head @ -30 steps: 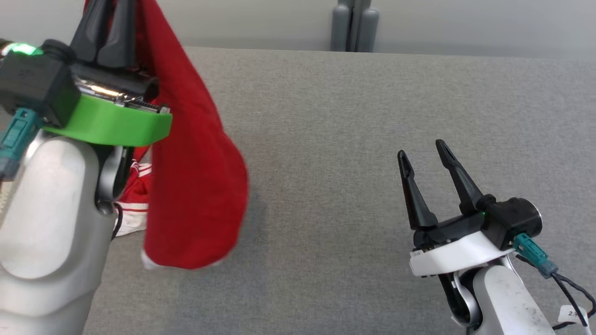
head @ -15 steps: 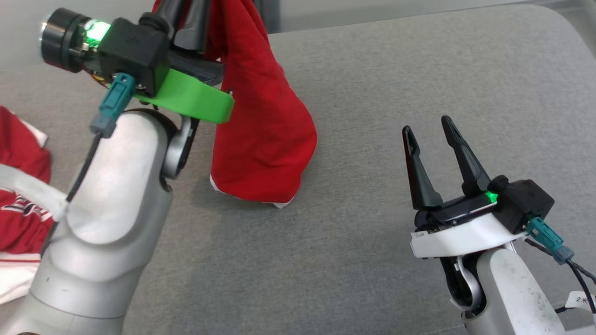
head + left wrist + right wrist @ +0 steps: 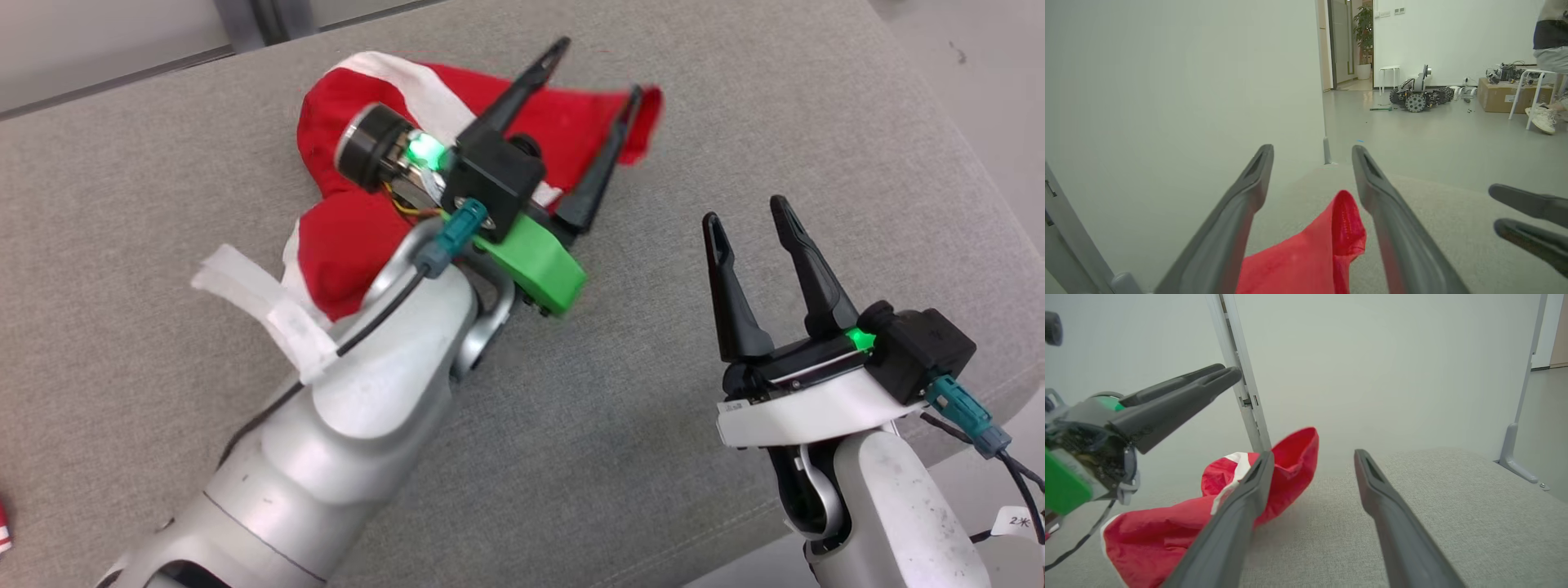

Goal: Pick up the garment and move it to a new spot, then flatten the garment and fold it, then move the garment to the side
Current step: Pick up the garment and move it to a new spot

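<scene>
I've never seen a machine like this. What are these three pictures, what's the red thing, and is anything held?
It is a two-armed robot; each arm ends in a gripper with two long dark fingers. One picture looks down from its head; the other two come from cameras on its wrists, looking along the fingers. A red garment with white trim lies crumpled on the grey padded surface. The left gripper hangs over it, fingers spread; the right gripper stands open beside it, apart. Nothing is held.

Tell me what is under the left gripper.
The red garment lies crumpled on the grey padded surface beneath the open left gripper. The left arm covers its middle.
</scene>
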Motion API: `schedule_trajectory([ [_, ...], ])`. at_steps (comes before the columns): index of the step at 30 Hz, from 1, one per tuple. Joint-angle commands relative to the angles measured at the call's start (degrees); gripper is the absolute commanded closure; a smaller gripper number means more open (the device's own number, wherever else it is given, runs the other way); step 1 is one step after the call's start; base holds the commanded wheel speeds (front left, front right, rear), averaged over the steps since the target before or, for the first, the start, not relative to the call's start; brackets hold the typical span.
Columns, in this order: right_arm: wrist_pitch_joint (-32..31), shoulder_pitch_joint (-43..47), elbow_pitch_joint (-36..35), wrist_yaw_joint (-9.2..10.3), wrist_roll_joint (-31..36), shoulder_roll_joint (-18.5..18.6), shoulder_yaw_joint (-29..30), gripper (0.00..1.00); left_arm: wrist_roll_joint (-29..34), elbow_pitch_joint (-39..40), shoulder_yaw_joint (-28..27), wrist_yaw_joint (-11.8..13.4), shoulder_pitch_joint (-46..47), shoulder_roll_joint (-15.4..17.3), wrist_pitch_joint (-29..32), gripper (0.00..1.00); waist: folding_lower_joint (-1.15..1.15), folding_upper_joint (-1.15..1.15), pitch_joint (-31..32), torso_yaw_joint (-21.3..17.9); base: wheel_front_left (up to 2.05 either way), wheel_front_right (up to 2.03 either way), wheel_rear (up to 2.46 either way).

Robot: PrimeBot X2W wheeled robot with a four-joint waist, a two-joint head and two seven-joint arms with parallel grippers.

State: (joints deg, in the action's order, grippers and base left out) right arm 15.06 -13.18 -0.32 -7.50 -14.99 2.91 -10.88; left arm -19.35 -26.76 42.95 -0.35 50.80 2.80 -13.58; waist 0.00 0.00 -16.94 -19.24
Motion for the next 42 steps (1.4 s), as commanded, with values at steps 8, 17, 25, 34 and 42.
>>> schedule_trajectory([
  [8, 0.2, 0.4, 0.3, 0.02, 1.2, 0.0, 0.4, 0.00, -5.8, -2.9, 6.3, 1.6, -1.1, 0.2, -0.9, 0.00, 0.00, 0.00, 1.6, 4.9, 0.00, 0.00, 0.00],
  [17, 0.2, 1.8, 1.2, 0.02, 3.9, 0.1, 1.1, 0.00, -4.9, 5.6, -6.4, 5.6, -10.2, 7.7, -1.6, 0.00, 0.00, 0.00, 6.4, 13.4, 0.00, 0.00, 0.00],
  [25, 0.2, 4.1, 2.3, 0.02, 6.1, 0.1, 1.4, 0.00, -1.0, 19.1, -17.6, 5.9, -28.0, 13.3, -1.6, 0.00, 0.00, 0.00, 9.9, 18.8, 0.00, 0.00, 0.00],
  [34, 0.2, 6.1, 3.1, 0.02, 5.3, 0.0, 1.2, 0.00, 1.7, 25.5, -26.8, 2.3, -45.2, 7.0, -1.6, 0.00, 0.00, 0.00, 12.5, 18.8, 0.00, 0.00, 0.00],
  [42, 0.2, 7.0, 3.5, 0.02, 4.7, 0.0, 1.6, 0.00, 6.6, 25.0, -33.8, -1.3, -50.1, 2.3, -1.6, 0.00, 0.00, 0.00, 13.0, 18.3, 0.00, 0.00, 0.00],
])
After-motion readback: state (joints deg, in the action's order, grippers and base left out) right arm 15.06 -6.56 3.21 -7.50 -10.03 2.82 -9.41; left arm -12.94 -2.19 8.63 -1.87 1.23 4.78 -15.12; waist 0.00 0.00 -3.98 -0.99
